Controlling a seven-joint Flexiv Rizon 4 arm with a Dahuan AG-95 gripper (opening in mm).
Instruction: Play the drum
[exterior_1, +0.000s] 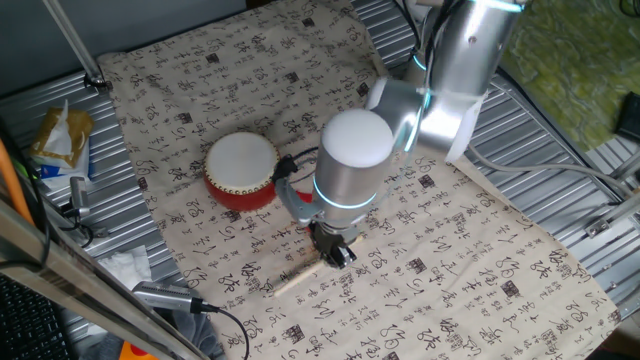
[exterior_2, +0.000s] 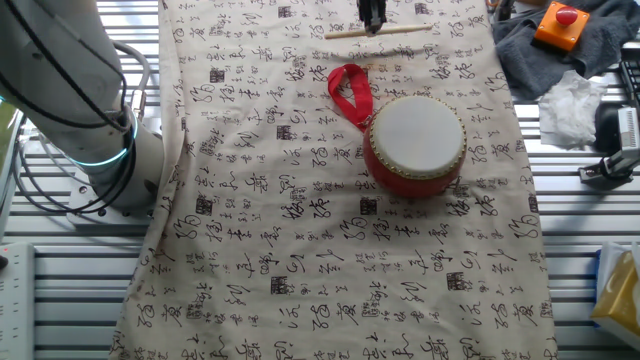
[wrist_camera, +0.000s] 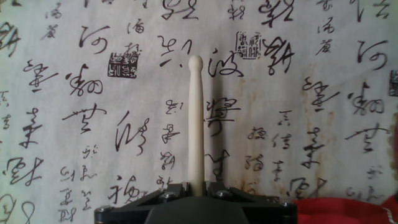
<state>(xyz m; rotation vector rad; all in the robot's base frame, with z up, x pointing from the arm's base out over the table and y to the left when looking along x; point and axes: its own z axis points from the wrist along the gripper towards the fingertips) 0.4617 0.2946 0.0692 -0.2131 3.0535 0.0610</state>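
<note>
End effector (wrist_camera: 196, 190) clamps thin wooden stick (wrist_camera: 196, 124) above cloth (wrist_camera: 323, 74).

Stick (wrist_camera: 196, 124) base hidden — end effector (wrist_camera: 198, 194) fingertips cropped.

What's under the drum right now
The drum sits on the calligraphy-printed cloth that covers the table. Its red ribbon trails beside it on the cloth. The patch directly beneath the drum is hidden by its body.

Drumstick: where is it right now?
The drumstick is held above the calligraphy cloth by the pincer at its butt end, apart from the drum.
</note>
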